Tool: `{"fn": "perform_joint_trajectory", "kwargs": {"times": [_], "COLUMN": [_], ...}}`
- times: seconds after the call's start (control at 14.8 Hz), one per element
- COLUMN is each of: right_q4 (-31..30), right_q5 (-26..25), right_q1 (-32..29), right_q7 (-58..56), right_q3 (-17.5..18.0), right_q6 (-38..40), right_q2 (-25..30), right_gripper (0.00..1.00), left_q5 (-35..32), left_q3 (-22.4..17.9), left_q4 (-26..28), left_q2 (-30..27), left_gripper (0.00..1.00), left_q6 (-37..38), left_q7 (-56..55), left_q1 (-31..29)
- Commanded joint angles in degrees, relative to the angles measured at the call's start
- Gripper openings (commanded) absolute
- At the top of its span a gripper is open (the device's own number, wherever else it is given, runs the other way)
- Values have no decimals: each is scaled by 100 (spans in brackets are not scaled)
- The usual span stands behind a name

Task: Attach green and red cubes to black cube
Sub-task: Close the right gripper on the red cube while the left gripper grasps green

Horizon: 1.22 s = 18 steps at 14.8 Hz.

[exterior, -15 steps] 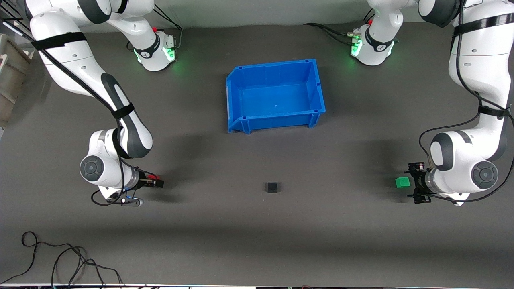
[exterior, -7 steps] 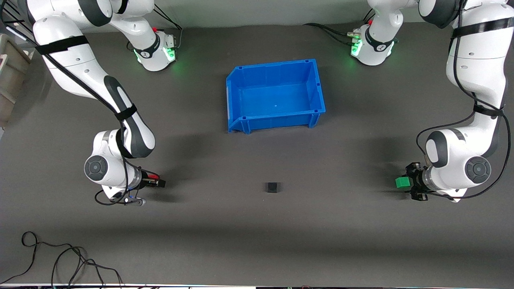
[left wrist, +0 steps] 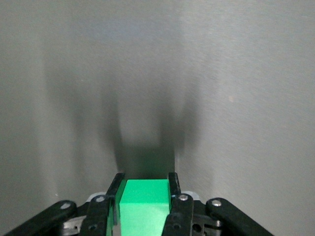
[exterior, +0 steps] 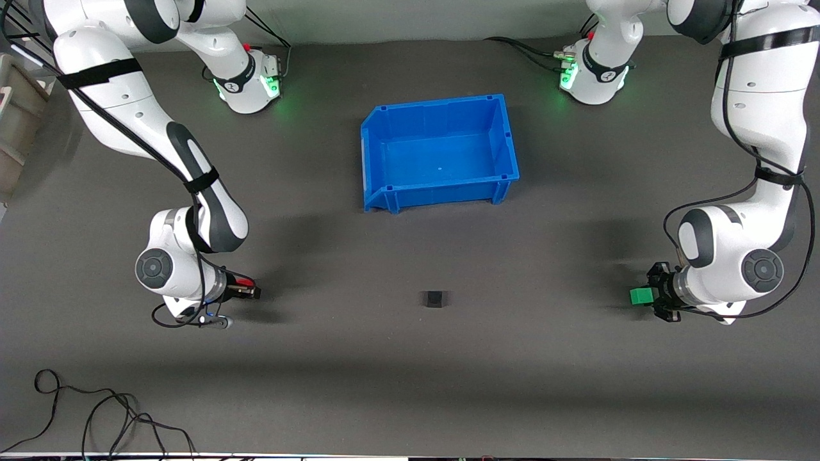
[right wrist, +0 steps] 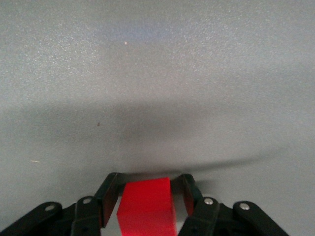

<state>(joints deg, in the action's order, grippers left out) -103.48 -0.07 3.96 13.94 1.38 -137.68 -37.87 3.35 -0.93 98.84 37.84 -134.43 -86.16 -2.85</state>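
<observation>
We count three small cubes: one green cube (exterior: 640,296), one red cube (right wrist: 146,206), one black cube (exterior: 434,298). We also count one blue bin (exterior: 375,128), two grippers.

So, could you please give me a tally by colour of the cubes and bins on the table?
Green cube: 1
Red cube: 1
Black cube: 1
Blue bin: 1
Total: 4
</observation>
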Motion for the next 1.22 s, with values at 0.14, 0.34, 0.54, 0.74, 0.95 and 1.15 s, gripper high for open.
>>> {"fn": "perform_joint_trajectory", "kwargs": {"times": [0.14,0.34,0.54,0.74,0.95,1.15], "right_q4": [-155,-155,-155,-164,-164,-155], "right_q5": [-37,-37,-28,-28,-11,-2], "right_q1": [0,0,9,9,-26,-26], "right_q7": [-84,-75,-75,-40,161,696], "right_q3": [20,20,20,20,20,20], "right_q6": [-207,-215,-207,-145,117,662], "right_q2": [17,17,34,87,315,684], "right_gripper": [56,42,20,0,0,0], "left_q5": [52,70,70,87,201,263], "left_q3": [-30,-12,-12,-3,-12,-12], "left_q4": [-681,-910,-1042,-1253,-1499,-1543], "left_q2": [-136,-136,-136,-66,136,162], "left_gripper": [0,0,0,0,0,0], "left_q6": [628,699,874,980,971,954], "left_q7": [-199,-349,-340,-367,-428,-472], "left_q1": [118,214,267,416,531,557]}}
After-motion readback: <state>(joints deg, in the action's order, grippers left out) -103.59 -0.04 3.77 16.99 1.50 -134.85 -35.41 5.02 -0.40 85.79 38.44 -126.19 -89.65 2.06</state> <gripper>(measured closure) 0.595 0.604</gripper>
